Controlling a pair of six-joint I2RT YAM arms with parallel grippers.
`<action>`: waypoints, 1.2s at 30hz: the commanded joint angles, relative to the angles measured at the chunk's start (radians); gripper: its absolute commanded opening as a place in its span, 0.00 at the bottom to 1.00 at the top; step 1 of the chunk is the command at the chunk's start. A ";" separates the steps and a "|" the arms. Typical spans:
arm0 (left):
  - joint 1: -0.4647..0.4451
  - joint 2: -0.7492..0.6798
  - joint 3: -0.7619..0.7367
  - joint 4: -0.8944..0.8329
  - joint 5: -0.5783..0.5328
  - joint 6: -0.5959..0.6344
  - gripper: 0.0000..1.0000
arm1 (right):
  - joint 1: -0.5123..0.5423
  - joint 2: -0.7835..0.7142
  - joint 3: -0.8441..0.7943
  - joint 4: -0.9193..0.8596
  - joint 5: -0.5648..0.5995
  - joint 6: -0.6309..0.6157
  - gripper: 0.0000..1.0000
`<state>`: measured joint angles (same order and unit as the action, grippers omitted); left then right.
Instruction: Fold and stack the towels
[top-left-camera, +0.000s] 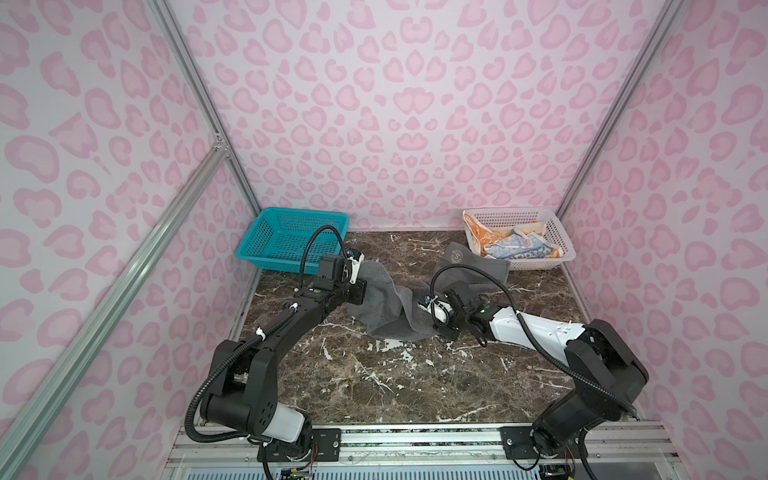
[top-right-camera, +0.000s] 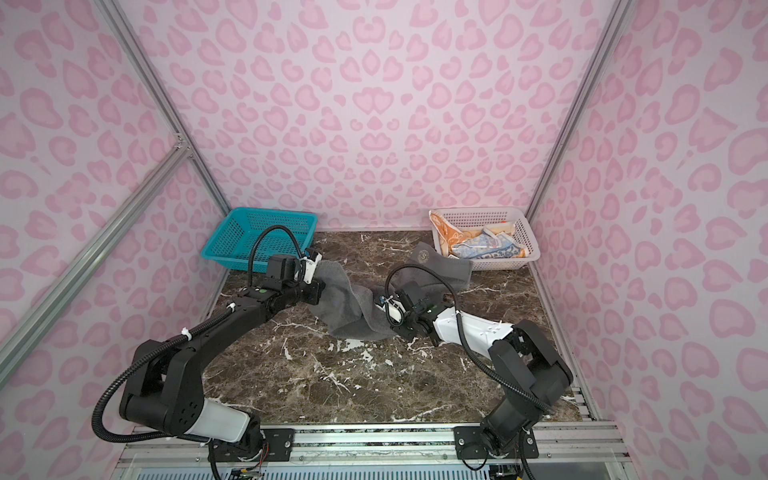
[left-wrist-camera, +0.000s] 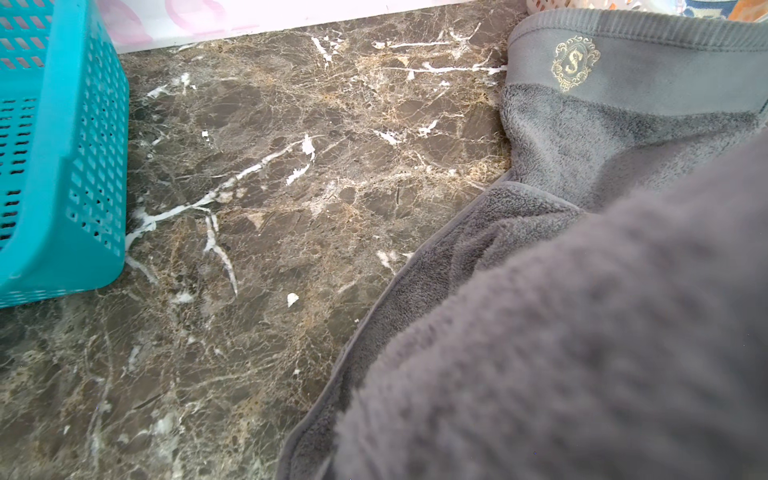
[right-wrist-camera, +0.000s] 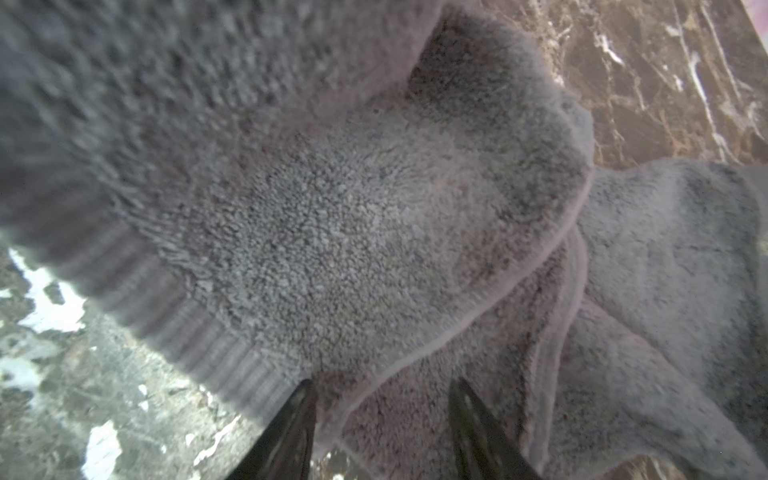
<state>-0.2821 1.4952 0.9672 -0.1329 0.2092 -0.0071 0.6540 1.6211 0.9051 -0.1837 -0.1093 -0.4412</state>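
The dark grey towel (top-left-camera: 386, 303) (top-right-camera: 345, 307) lies crumpled across the middle of the marble table, its end with the gold crest (top-left-camera: 457, 256) (left-wrist-camera: 575, 62) by the white basket. My left gripper (top-left-camera: 359, 262) (top-right-camera: 314, 266) is shut on the towel's left end and holds it lifted; the cloth hides the jaws in the left wrist view. My right gripper (top-left-camera: 420, 306) (right-wrist-camera: 382, 390) stands open low over the towel's (right-wrist-camera: 353, 228) folds, both dark fingertips (right-wrist-camera: 305, 399) apart with a hem between them. The orange towel (top-left-camera: 482, 235) and the multicolour towel (top-left-camera: 519, 249) lie bunched in the white basket.
A teal basket (top-left-camera: 291, 241) (left-wrist-camera: 62, 145) stands at the back left, close to my left gripper. The white basket (top-left-camera: 559, 243) (top-right-camera: 528, 245) stands at the back right corner. Pink patterned walls close in the table (top-left-camera: 374, 382) on three sides.
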 joint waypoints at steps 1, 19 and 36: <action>0.001 -0.001 0.003 -0.009 -0.004 -0.007 0.03 | 0.010 0.010 -0.018 0.077 -0.028 -0.068 0.53; 0.006 0.033 0.030 -0.011 0.013 0.001 0.03 | 0.040 -0.020 -0.043 -0.023 -0.028 -0.226 0.62; 0.007 0.017 0.019 -0.022 0.030 0.010 0.04 | -0.013 0.008 -0.017 0.061 -0.013 -0.231 0.13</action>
<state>-0.2768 1.5219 0.9848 -0.1474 0.2260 -0.0055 0.6464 1.6363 0.8845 -0.1062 -0.0952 -0.6559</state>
